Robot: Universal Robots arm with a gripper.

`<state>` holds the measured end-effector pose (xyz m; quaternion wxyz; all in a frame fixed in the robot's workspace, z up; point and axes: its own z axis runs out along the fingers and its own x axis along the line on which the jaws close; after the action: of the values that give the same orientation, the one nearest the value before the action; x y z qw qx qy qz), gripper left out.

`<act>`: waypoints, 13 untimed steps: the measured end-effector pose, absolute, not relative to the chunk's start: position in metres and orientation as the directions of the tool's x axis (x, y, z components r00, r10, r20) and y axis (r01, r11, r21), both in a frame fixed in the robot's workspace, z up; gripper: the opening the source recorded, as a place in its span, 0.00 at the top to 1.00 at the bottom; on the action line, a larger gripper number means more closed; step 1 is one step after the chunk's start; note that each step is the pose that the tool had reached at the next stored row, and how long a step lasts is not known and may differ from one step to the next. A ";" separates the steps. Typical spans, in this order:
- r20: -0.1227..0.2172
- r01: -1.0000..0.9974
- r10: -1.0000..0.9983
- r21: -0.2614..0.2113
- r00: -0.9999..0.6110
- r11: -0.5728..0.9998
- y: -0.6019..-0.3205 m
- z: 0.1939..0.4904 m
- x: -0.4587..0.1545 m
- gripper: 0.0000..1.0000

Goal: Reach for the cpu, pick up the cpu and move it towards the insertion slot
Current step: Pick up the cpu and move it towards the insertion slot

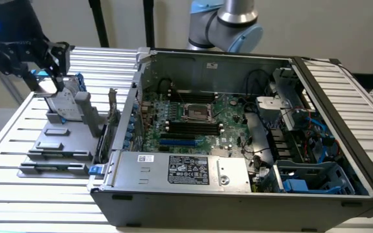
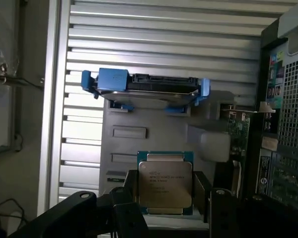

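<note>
Exterior view
Gripper: at ten o'clock in the scene, raised above the grey tray that lies outside the open computer case.
Hard drive: upright in its blue frame on the tray, just below the gripper tips.
Insertion slot: on the green board inside the case, near the scene's middle, at four o'clock from the gripper and well apart from it.
Memory slots: long black bars at six o'clock from the socket.
Arm: grey-and-blue joint at twelve o'clock behind the case.

Wrist view
Cpu: silvery top with printed text, blue-green rim, flat towards the camera, between the black fingers.
Claw state: gripper clamped on the cpu, a finger against each side edge.
Backdrop: tray and hard drive lie beyond the chip.
</note>
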<state>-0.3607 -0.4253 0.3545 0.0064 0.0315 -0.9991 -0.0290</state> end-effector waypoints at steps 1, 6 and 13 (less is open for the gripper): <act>0.013 -0.062 -0.063 0.058 -0.998 0.996 -0.425 0.358 -0.356 0.46; 0.022 -0.062 -0.063 0.059 -0.998 0.996 -0.425 0.376 -0.333 0.46; 0.036 -0.061 -0.063 0.060 -0.997 0.996 -0.425 0.394 -0.301 0.46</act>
<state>-0.3015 -0.4253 0.3938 0.0187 0.0312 -0.9989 -0.0294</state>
